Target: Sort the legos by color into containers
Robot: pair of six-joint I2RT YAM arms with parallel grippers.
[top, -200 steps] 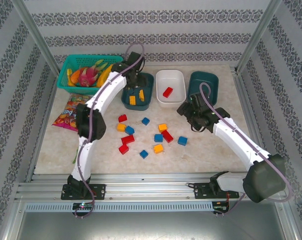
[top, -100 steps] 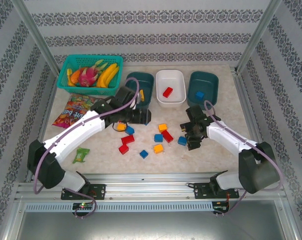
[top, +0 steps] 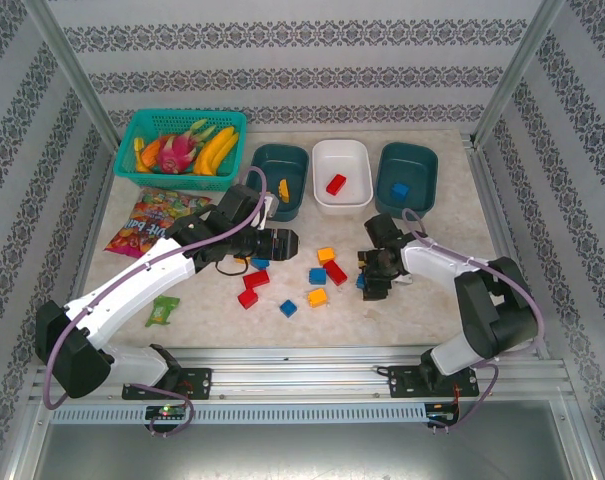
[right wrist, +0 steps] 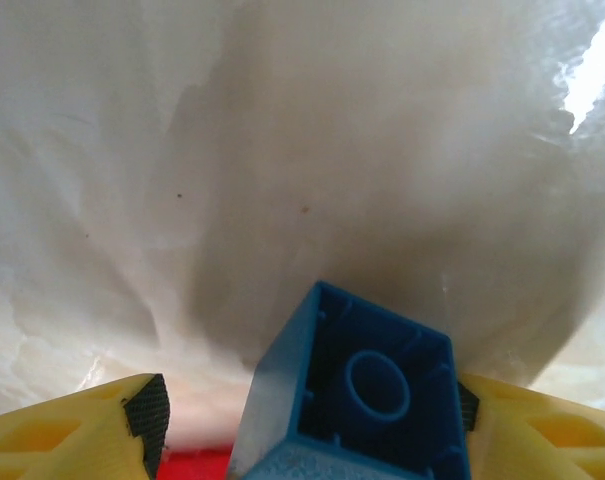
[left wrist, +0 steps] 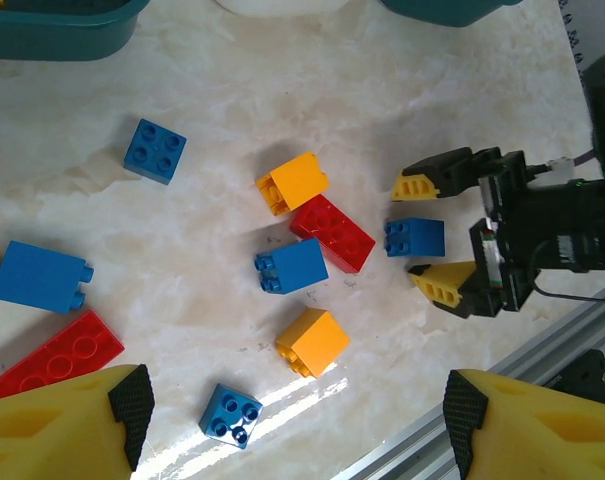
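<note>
**Top and wrist views, sorting partly done.** We are looking down on a pale marbled table point(top: 432, 310), with three tubs lining its far edge.

**Right gripper.** The right gripper point(top: 372, 282) is sitting low over a blue lego point(left wrist: 414, 237) lying on the table, right of the pile. Its yellow fingers point(left wrist: 445, 286) are flanking the block on opposite sides. We are seeing a narrow gap beside at least one finger, so the jaws are standing apart around the block and not clamping it. The block's hollow underside is facing the right wrist camera.

**Left gripper.** The left gripper point(left wrist: 297, 405) is hovering above the pile. Its fingers are spread wide with nothing between them, so it is released and empty.

**Loose legos.** The loose legos point(left wrist: 292, 265), in red, blue and yellow, are lying scattered on the table between the two grippers, mostly apart from one another. A red one and a blue one are touching at the pile's centre.

**Tubs.**
- The left teal tub point(top: 280, 150) is holding a yellow lego point(top: 283, 190).
- The white tub point(top: 342, 143) is holding a red lego point(top: 335, 184).
- The right teal tub point(top: 407, 147) is holding a second blue lego point(top: 400, 190).

**Other items.** A mesh basket point(top: 132, 168) of toy fruit point(top: 197, 140) is standing in the far left corner. A snack bag point(top: 142, 222) is lying just in front of it. A small green packet point(top: 163, 310) is lying nearer the left arm's base.
</note>
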